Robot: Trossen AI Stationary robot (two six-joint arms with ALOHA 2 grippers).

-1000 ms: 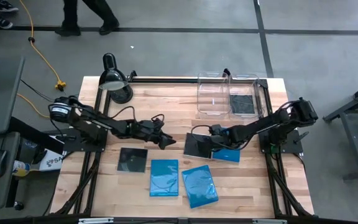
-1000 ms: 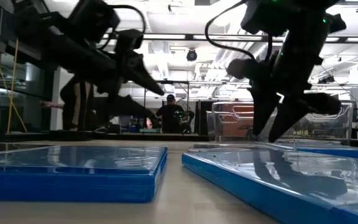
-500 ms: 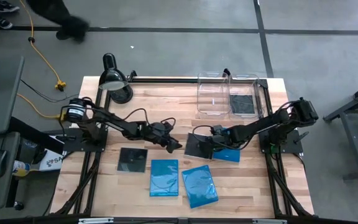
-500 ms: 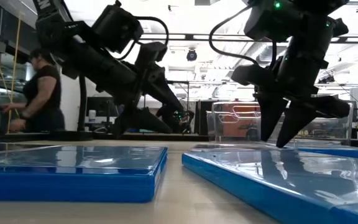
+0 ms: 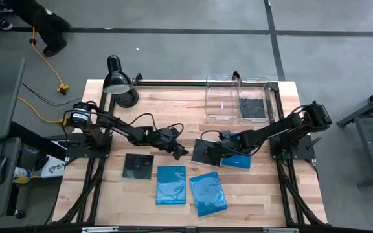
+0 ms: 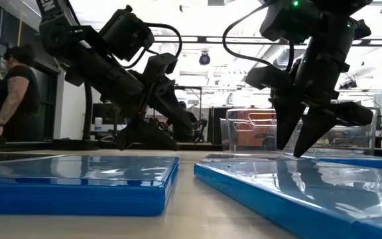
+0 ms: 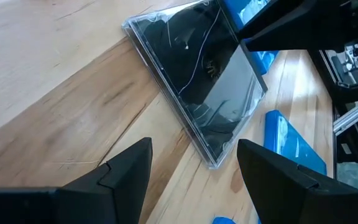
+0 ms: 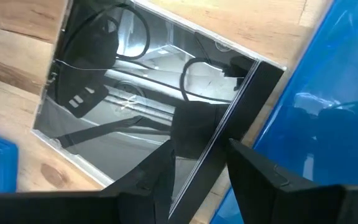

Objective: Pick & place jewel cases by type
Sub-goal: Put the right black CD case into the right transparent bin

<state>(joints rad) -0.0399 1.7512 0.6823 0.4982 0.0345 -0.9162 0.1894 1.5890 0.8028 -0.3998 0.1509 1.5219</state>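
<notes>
Picking up the black case [image 5: 205, 151] at frame centre, its right edge lying beside a blue case [image 5: 238, 160]: right gripper [image 5: 222, 150] half-closed over that edge, left gripper [image 5: 185, 154] spread wide just beside its left edge, probably needing a firm pinch, then a lift toward the bins [image 5: 237, 98] at upper right.

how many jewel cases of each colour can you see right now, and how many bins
black jewel cases: 3 (one in a bin, one by the left arm, one mid-table)
blue jewel cases: 3 ()
clear bins: 2 ()
total: 8
</notes>
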